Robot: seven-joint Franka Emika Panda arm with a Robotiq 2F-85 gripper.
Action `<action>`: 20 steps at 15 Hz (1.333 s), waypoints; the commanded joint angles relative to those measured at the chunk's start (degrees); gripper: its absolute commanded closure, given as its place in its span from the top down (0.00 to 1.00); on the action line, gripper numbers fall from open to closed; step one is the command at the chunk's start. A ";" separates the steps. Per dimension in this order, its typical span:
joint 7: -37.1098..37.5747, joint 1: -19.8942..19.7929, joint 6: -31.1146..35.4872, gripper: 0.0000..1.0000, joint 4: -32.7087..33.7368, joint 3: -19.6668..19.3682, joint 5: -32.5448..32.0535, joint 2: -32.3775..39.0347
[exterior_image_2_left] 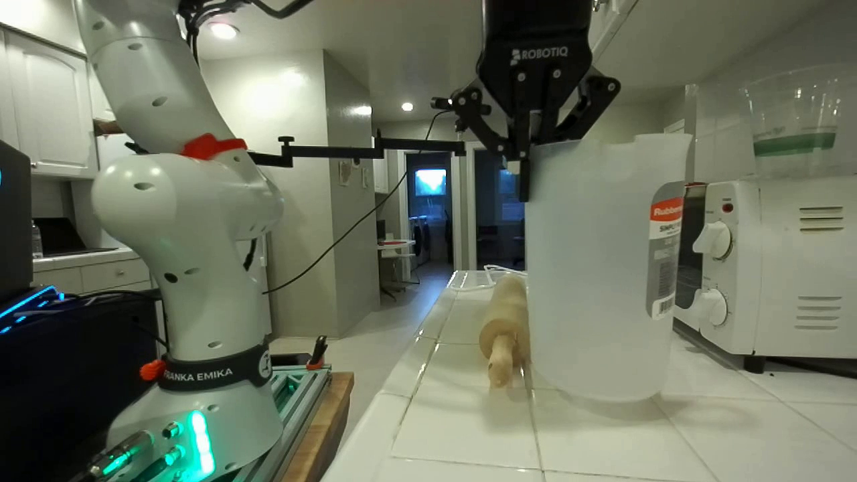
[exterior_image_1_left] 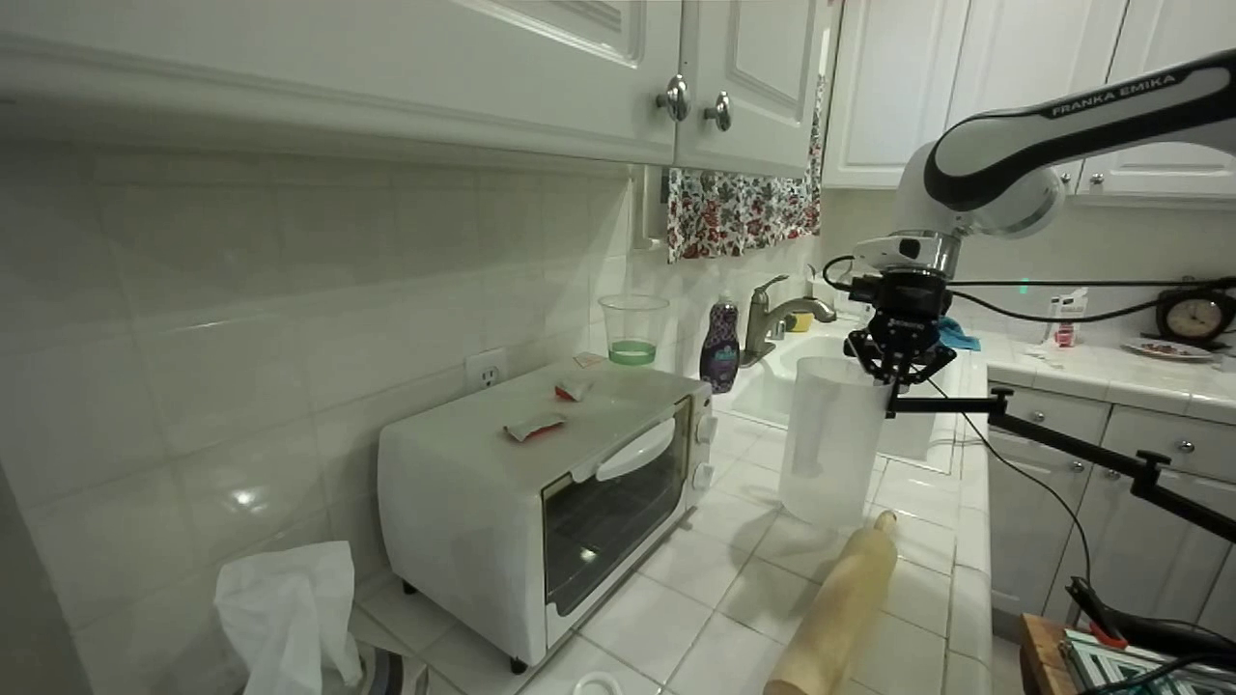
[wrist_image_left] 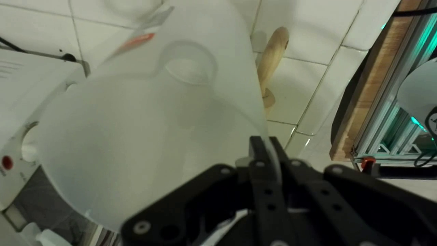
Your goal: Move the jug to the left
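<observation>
One jug (exterior_image_2_left: 596, 268), one rolling pin (exterior_image_1_left: 838, 613), one hand (wrist_image_left: 265, 141)

In an exterior view, the jug (exterior_image_1_left: 830, 446) reaches below and left of the jaws; farther left, the oven (exterior_image_1_left: 531, 483) bears the cup (exterior_image_1_left: 633, 330); before the jaws, on the bench (exterior_image_1_left: 676, 603), lies the pin (exterior_image_1_left: 838, 613).

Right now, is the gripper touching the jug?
Touching. In the wrist view, the gripper straddles the rim of the jug, with the thin wall pinched between its jaws.

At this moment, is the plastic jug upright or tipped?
Upright, or nearly so: both exterior views show the translucent plastic jug with rim up, base down.
</observation>
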 commanded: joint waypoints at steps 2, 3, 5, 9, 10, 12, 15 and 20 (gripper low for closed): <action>-6.10 -1.51 1.64 0.01 3.13 1.10 -1.44 3.41; -7.18 -1.67 2.12 0.01 3.39 1.11 -1.72 3.97; -9.25 -1.88 2.14 0.01 4.17 0.88 -1.81 5.05; -13.01 -2.60 1.49 0.01 5.65 0.44 0.09 7.43; -13.85 -2.85 1.48 0.01 6.01 0.47 0.19 7.95; -14.79 -3.40 1.31 0.01 6.68 0.65 0.26 8.99; -16.14 -4.08 0.72 0.01 7.68 0.71 0.89 10.63; -17.91 -5.18 0.24 0.01 8.52 1.10 2.49 12.44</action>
